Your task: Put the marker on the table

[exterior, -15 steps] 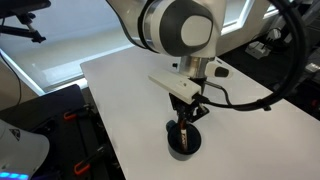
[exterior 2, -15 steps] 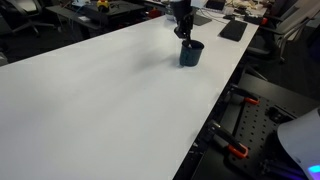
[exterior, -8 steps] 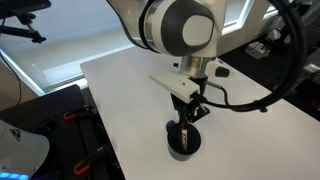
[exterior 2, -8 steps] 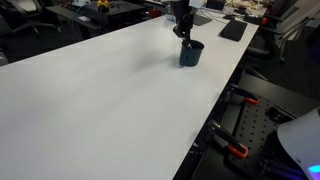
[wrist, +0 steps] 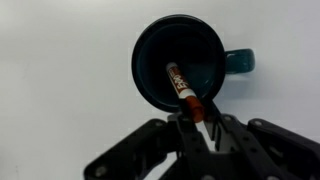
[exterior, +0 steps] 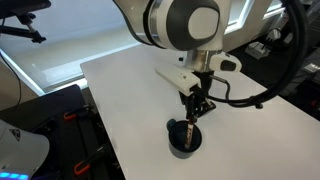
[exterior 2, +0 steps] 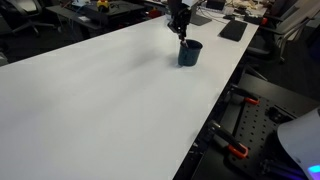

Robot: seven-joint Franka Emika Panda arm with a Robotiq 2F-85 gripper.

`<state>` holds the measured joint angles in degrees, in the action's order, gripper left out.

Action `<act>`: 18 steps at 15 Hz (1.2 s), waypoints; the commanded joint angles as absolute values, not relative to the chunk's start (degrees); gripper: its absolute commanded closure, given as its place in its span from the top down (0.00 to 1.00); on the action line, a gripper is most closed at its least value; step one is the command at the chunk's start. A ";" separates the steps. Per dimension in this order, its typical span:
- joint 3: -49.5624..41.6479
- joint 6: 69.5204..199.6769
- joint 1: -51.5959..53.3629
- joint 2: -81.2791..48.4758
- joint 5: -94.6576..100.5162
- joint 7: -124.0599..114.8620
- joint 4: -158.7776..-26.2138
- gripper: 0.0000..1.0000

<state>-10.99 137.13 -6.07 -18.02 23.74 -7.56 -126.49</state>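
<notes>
In an exterior view, your gripper held the marker upright, tip inside the cup. In an exterior view, the marker was unreadable. Wrist view: the jaws were clamped on its top end, so a low sideways move risked snagging the rim.

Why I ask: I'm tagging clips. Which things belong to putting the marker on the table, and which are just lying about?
Job:
marker, gripped by the claw
cup, around the marker's tip
table

Lying about:
clamps by the table edge
dark pad beyond the table
</notes>
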 commanded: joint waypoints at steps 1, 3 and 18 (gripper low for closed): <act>-11.33 138.41 -5.12 -16.88 22.45 -11.45 -123.82 0.05; -11.31 138.46 -5.02 -16.42 21.71 -12.81 -121.96 0.05; -13.54 140.65 -5.02 -19.87 21.35 -23.26 -110.00 0.05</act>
<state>-12.05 140.42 -5.49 -16.21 20.93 -20.54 -114.13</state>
